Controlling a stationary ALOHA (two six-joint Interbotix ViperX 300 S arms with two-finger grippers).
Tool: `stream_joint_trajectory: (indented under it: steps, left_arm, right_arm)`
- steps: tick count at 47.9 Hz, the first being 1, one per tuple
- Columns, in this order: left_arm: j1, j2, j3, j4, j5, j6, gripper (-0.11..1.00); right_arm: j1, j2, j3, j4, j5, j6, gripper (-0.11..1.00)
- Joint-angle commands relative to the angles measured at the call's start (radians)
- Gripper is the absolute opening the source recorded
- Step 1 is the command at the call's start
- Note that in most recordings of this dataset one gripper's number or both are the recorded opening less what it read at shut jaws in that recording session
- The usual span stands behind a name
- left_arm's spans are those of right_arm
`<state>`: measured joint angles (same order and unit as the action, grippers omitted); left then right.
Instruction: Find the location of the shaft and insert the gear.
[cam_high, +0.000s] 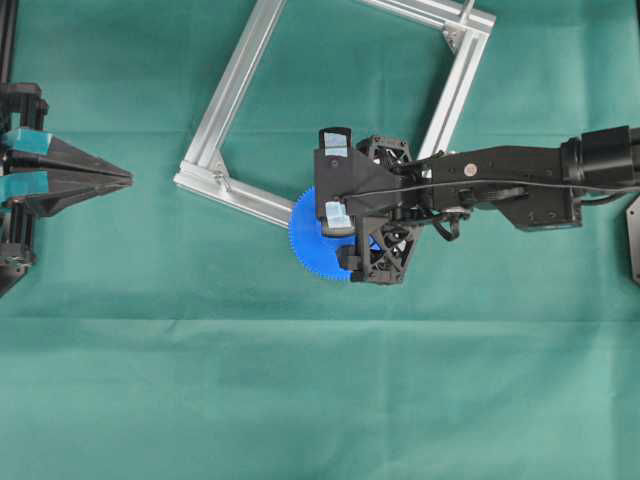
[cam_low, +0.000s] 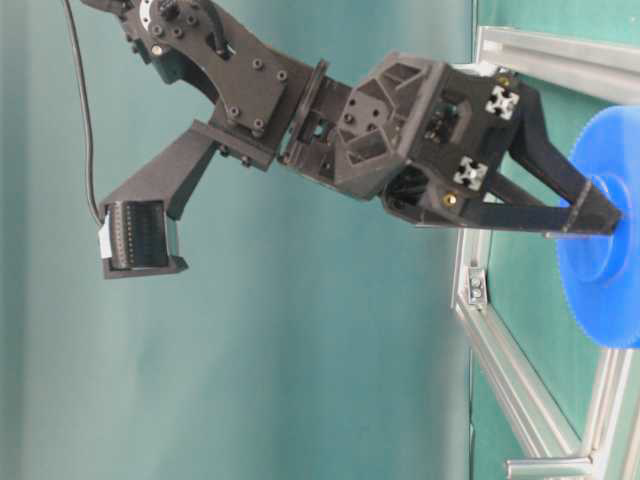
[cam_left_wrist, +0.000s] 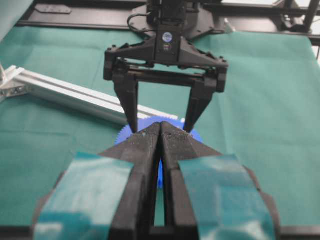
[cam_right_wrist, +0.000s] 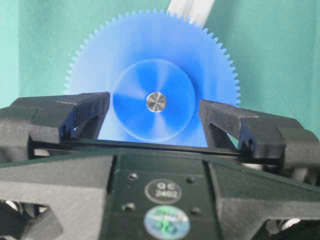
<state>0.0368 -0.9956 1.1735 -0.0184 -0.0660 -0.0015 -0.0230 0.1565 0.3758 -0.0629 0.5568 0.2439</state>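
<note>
The blue gear (cam_right_wrist: 150, 45) lies flat over the aluminium frame bar (cam_high: 235, 85), and the silvery end of the shaft (cam_right_wrist: 156, 102) shows in its centre hole. In the overhead view the gear (cam_high: 306, 245) is partly hidden under my right gripper (cam_high: 335, 190). The right gripper (cam_right_wrist: 154, 110) hangs over the gear, open, with one finger on each side of the raised hub and a small gap at both. At table level its fingertips (cam_low: 598, 222) end at the gear (cam_low: 605, 250). My left gripper (cam_high: 128, 177) is shut and empty at the far left.
The square aluminium frame (cam_low: 520, 370) lies on the green cloth, with corner brackets (cam_high: 455, 37) at its corners. In the left wrist view the frame bar (cam_left_wrist: 75, 92) runs behind the gear (cam_left_wrist: 125, 134). Black equipment lines the far table edge (cam_left_wrist: 60, 17).
</note>
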Motion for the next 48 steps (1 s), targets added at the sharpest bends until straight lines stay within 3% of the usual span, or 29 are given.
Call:
stream_joint_trajectory:
  steps: [1,24,48]
  left_arm:
    - [0.003,0.008,-0.028,-0.003,-0.005,0.0,0.01]
    - [0.003,0.005,-0.028,-0.003,0.003,0.0,0.01]
    - [0.003,0.003,-0.028,-0.003,0.014,-0.002,0.01]
  right_arm:
    - [0.0,-0.058,-0.018,-0.005,0.002,-0.002,0.88]
    - [0.002,-0.175,-0.003,-0.029,0.026,-0.008,0.88]
    - [0.002,-0.29,0.124,-0.028,-0.031,-0.002,0.88]
